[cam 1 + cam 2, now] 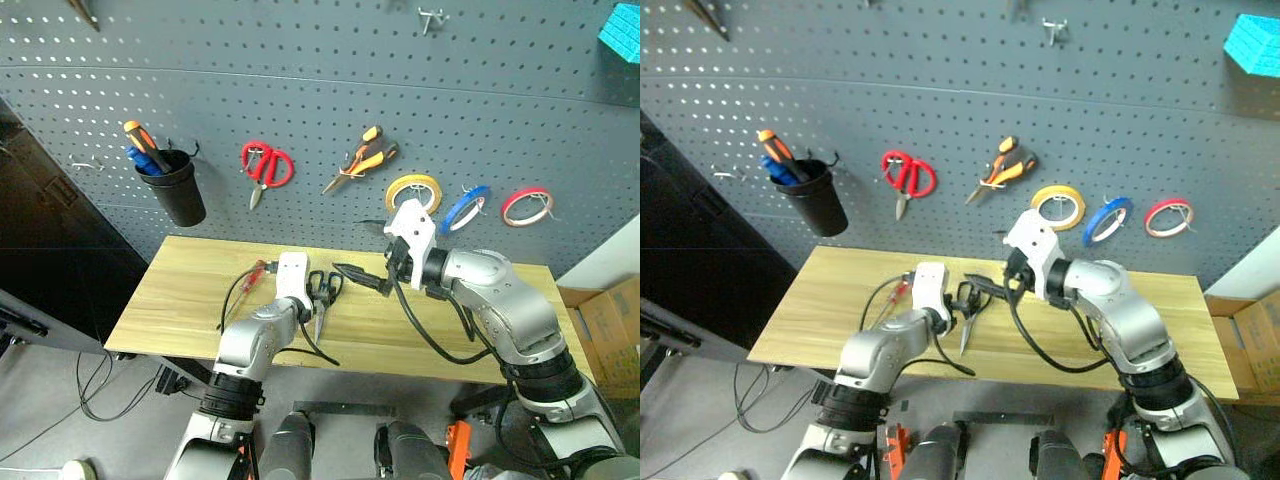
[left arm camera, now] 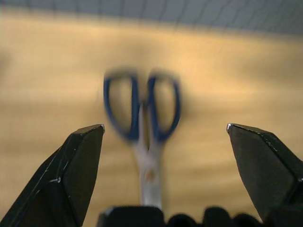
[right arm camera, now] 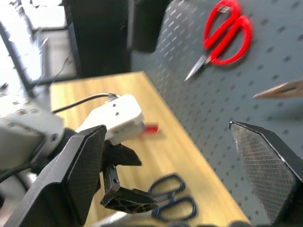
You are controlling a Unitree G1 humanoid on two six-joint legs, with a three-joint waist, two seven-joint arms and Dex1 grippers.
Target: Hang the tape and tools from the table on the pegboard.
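The dark-blue-handled scissors (image 1: 322, 295) lie near the middle of the tabletop (image 1: 180, 300). The left gripper (image 2: 163, 130) hovers over them, fingers wide and empty. It should descend straight, closing around the handle loops. The right gripper (image 1: 362, 272) is empty, fingers wide.

Head cameras overlook the table (image 1: 200, 290); both wrist cameras share the scissors (image 2: 142, 113)

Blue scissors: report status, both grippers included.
Left gripper open, fingers either side of the blue scissors, not gripping. Scissors flat on the table. Right gripper open, empty, well above the table.
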